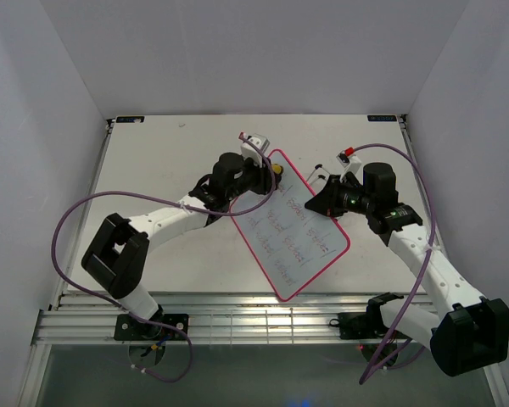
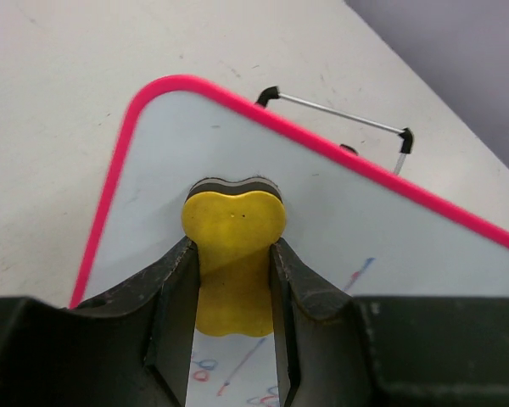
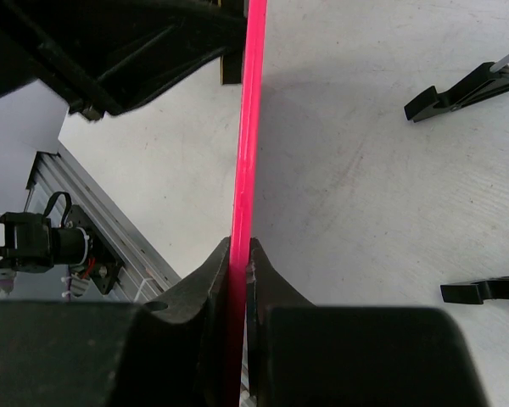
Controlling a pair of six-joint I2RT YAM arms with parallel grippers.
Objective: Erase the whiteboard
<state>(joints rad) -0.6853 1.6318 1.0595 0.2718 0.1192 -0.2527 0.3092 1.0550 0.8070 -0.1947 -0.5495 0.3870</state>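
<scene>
Now L gripper (image 2: 233, 251) clamps yellow eraser (image 2: 235, 219) against whiteboard (image 2: 390, 229); R gripper (image 3: 239, 253) shut tight on its pink edge.

We read no text in any view. The whiteboard (image 1: 295, 254) carries lines of faint handwriting (image 1: 299, 214), too small and blurred to decipher. Two small dark labels (image 1: 129, 119) beyond the whiteboard, at the table's (image 1: 178, 144) far edge, are equally illegible.

Count: one whiteboard (image 1: 293, 225); one eraser (image 2: 235, 222), on the whiteboard's face; two arms, left arm (image 1: 165, 219) and right arm (image 1: 424, 254), flanking the whiteboard; two black feet (image 3: 458, 93) at its back.
</scene>
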